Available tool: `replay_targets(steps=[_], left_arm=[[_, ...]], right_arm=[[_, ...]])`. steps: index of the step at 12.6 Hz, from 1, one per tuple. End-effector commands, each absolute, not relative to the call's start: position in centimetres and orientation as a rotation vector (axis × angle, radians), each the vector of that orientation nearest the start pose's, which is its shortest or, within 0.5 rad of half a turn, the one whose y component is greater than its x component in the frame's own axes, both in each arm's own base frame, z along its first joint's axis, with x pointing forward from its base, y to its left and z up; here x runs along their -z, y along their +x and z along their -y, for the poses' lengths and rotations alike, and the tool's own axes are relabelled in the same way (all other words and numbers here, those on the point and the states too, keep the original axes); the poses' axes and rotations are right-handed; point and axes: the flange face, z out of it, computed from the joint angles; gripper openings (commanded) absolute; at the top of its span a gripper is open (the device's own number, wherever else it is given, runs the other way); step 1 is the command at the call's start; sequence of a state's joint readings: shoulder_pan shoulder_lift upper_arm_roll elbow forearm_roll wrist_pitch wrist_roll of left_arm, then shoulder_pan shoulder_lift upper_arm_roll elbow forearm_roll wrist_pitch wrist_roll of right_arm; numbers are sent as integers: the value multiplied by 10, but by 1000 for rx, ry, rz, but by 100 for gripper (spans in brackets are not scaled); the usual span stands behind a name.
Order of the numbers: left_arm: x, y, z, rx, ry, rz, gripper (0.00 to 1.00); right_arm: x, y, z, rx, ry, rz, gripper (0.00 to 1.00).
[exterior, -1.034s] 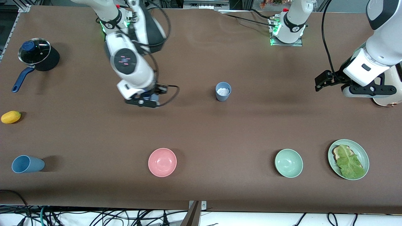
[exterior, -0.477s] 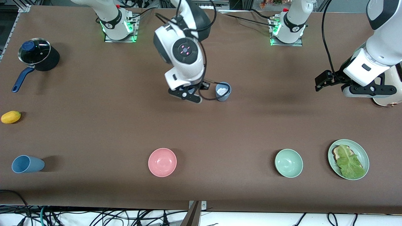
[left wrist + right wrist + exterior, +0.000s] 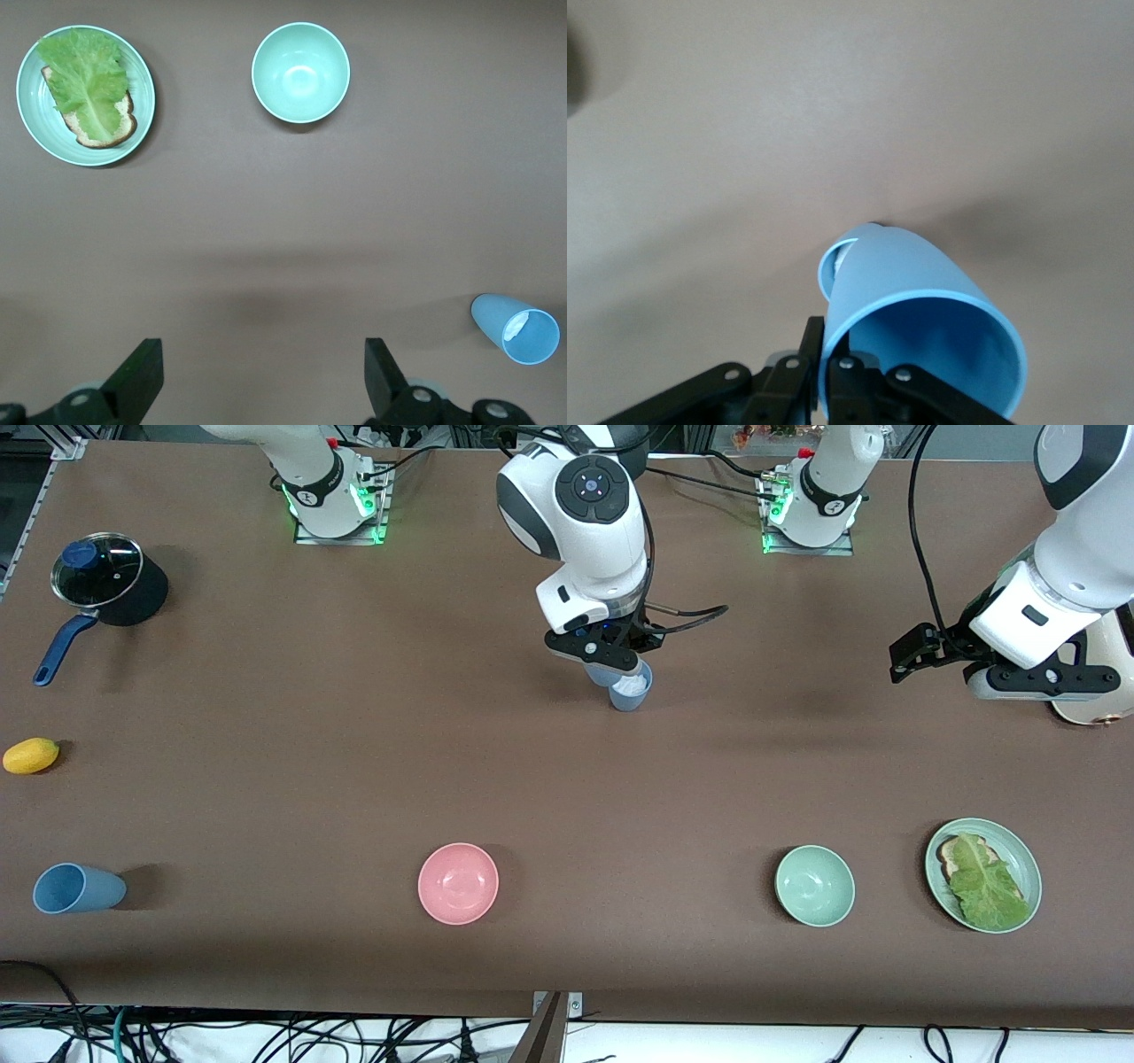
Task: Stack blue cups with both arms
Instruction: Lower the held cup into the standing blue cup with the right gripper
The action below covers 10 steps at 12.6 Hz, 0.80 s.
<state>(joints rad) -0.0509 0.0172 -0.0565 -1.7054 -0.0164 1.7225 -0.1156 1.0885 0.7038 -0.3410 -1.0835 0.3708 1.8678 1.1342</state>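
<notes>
**Held cup over standing cup at upper centre**

At upper centre of the front view, the right gripper [image 3: 611, 657] pinches the rim of a bright blue cup [image 3: 921, 305], holding it tilted directly over the grey-blue cup [image 3: 630, 688], which stands upright on the table [image 3: 266, 779]. At the frame's right edge the left gripper [image 3: 266, 390] waits above bare table, fingers wide apart and holding nothing.

A lidded black saucepan [image 3: 111, 583] with a blue handle sits at upper left, a yellow fruit [image 3: 31, 755], perhaps a lemon, below it. Along the lower part lie a pink bowl [image 3: 458, 883], a pale green bowl [image 3: 814, 886] and a green plate [image 3: 1026, 859] bearing lettuce [image 3: 985, 886] on bread.
</notes>
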Motion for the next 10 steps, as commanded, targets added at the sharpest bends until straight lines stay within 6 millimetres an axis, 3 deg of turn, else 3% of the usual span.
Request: replay_targets(steps=[1, 6, 10], left_arm=[[-570, 561, 60, -20, -3171, 26, 100], [-571, 561, 60, -20, -3171, 26, 100], [-570, 560, 59, -37, -3170, 23, 100]], right_arm=[[-426, 466, -610, -85, -2869, -632, 0], [-389, 456, -630, -61, -2875, -645, 0], [-385, 457, -630, -54, -2874, -654, 0]])
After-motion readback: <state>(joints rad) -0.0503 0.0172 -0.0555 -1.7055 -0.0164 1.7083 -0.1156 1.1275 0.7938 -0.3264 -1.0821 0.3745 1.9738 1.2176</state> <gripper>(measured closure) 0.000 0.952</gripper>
